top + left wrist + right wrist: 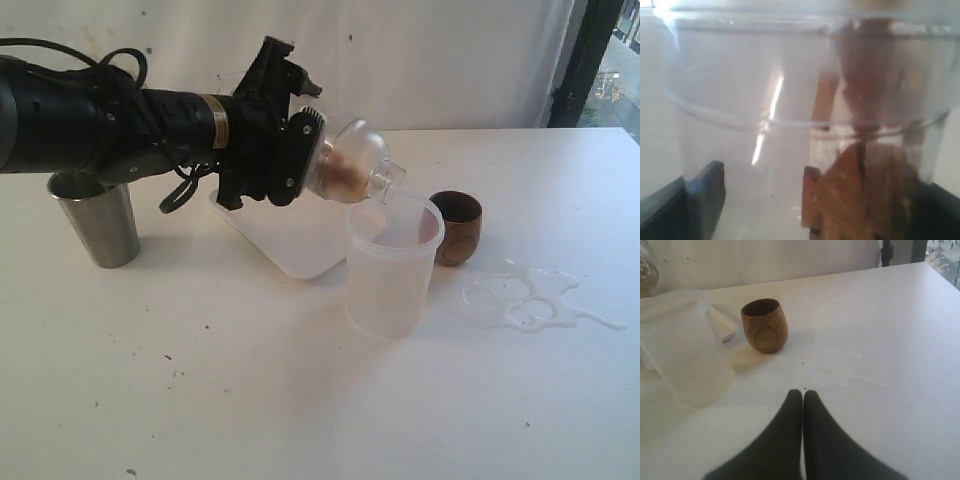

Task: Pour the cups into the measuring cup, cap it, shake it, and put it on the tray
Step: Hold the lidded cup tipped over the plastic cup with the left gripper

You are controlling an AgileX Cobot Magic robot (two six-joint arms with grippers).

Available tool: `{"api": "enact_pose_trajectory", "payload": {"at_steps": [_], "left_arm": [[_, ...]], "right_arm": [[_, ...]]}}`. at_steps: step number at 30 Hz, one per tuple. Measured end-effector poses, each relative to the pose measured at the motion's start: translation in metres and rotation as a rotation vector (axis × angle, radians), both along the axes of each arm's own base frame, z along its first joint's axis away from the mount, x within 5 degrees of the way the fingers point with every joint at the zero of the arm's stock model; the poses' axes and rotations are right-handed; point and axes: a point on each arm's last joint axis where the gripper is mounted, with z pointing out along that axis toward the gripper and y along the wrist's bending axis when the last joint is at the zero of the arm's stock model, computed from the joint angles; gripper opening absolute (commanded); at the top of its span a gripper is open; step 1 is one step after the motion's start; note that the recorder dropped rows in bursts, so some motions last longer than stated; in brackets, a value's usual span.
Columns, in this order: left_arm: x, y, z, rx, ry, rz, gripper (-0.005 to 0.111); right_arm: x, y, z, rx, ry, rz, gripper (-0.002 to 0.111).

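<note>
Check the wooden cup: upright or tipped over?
Upright: the wooden cup stands on its base, open mouth facing up.

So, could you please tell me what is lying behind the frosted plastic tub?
A white tray, going by the exterior view. Its near edge shows; its far part is covered by the left fingers and the clear vessel they hold.

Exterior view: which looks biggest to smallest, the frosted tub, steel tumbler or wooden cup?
1. frosted tub
2. steel tumbler, its rim partly behind the arm
3. wooden cup, partly hidden by the tub
</note>
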Motion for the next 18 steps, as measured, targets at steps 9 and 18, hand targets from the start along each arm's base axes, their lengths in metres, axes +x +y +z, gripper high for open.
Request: {"api": "enact_pose_trajectory", "payload": {"at_steps": [9,18], "left_arm": [[0.0,0.002,-0.002,0.052,-0.014,-0.006,0.0],[-0.005,0.001,0.011,0.109,-0.091,-0.051,0.0]], "right_arm": [[0.0,0.0,0.0,0.0,0.0,0.0,0.0],[0.0,0.0,0.0,0.0,0.0,0.0,0.0]]}}
